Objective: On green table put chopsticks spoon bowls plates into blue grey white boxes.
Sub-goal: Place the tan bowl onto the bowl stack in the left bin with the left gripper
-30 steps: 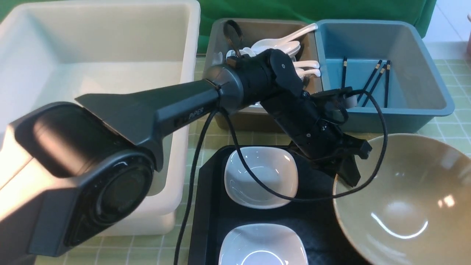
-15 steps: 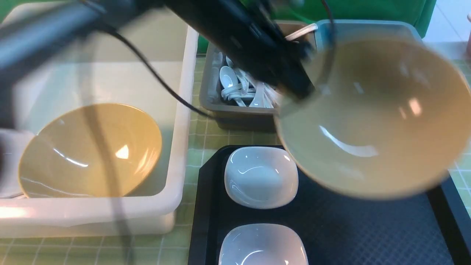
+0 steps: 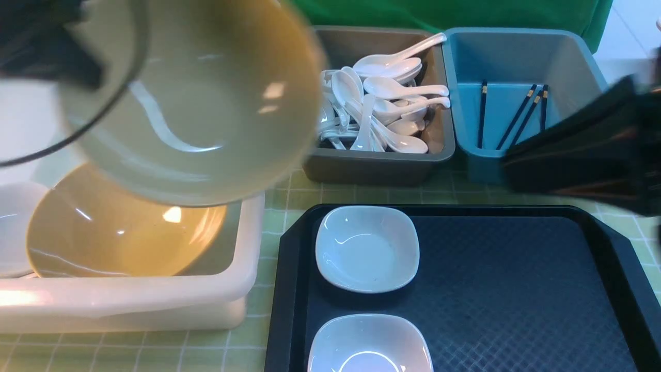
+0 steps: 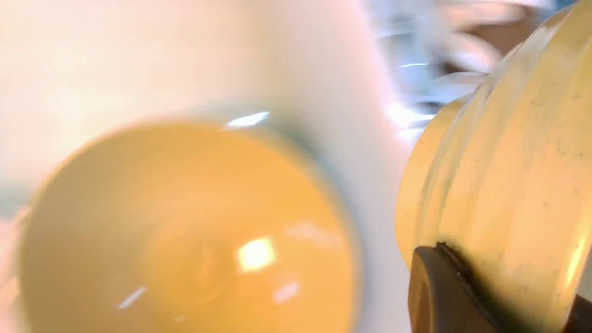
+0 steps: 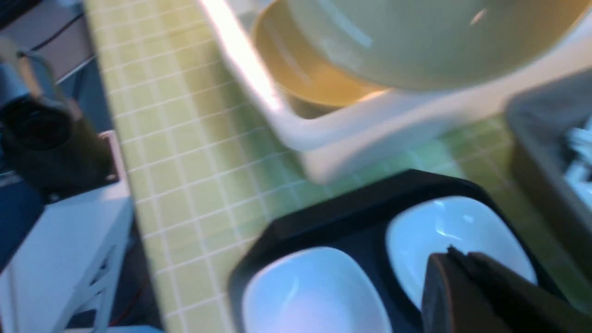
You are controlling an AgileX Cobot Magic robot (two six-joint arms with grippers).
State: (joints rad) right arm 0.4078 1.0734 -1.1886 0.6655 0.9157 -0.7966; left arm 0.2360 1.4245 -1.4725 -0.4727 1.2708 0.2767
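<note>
My left gripper [image 3: 95, 77] is shut on the rim of a large pale green bowl [image 3: 206, 103], holding it tilted in the air above the white box [image 3: 248, 289]. In the left wrist view the gripper [image 4: 508, 296] pinches the bowl [image 4: 508, 162] wall over a yellow bowl [image 4: 185, 231] lying in the box. My right gripper [image 5: 455, 259] is shut and empty, hovering to the right of two white square plates [image 5: 314, 296] [image 5: 462, 222] on the black tray [image 3: 516, 289]. White spoons [image 3: 382, 108] fill the grey box [image 3: 382, 165]. Dark chopsticks [image 3: 521, 116] lie in the blue box [image 3: 578, 57].
The right arm [image 3: 583, 150] is a dark blur in front of the blue box. A white dish [image 3: 15, 227] lies beside the yellow bowl [image 3: 124, 232] in the white box. Green tiled table [image 3: 289, 191] shows between boxes and tray.
The left arm has lifted the pale green bowl off the tray's right side and swung it left over the white box. The right arm has come into view at the right.
</note>
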